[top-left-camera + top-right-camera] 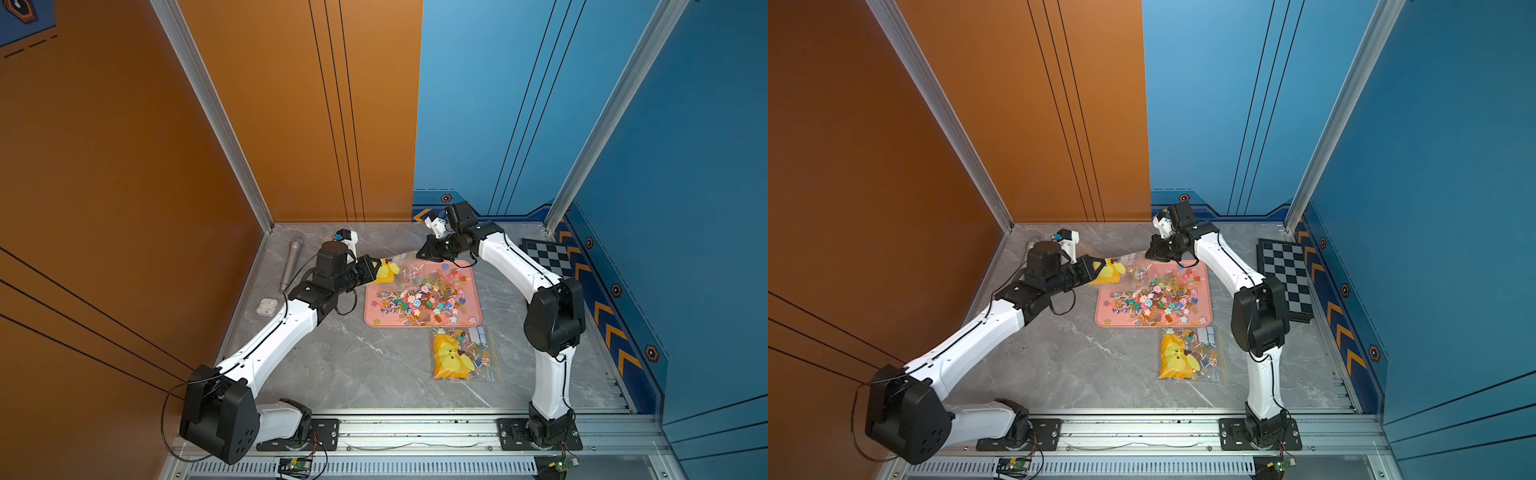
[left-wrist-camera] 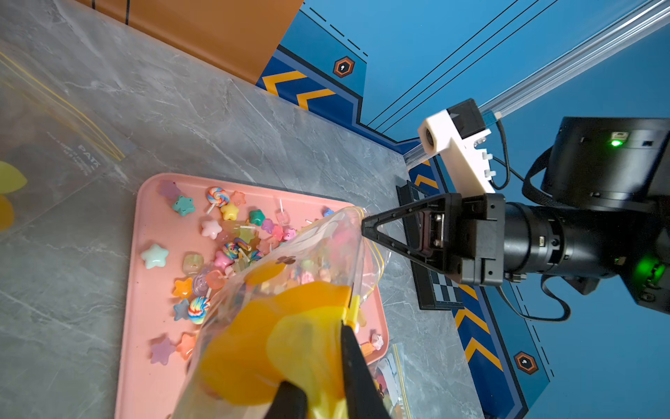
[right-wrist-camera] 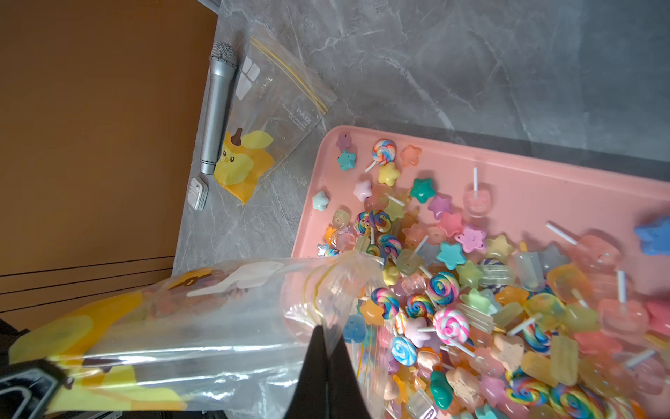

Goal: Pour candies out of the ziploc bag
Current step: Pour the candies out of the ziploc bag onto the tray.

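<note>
Above the tray, the held bag is slanting, apparently mouth-down, from left gripper, clamping its base, to right gripper, pinching its rim.

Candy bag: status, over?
Left gripper shut on ziploc bag bottom, right gripper on its mouth. Candies heaped on pink tray. Spare bag beside tray, not blocking.

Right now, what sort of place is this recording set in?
Likely a purpose-built robot test cell: printed orange and blue wall panels, aluminium frame posts, and a mounting rail along the marble-look tabletop.
</note>
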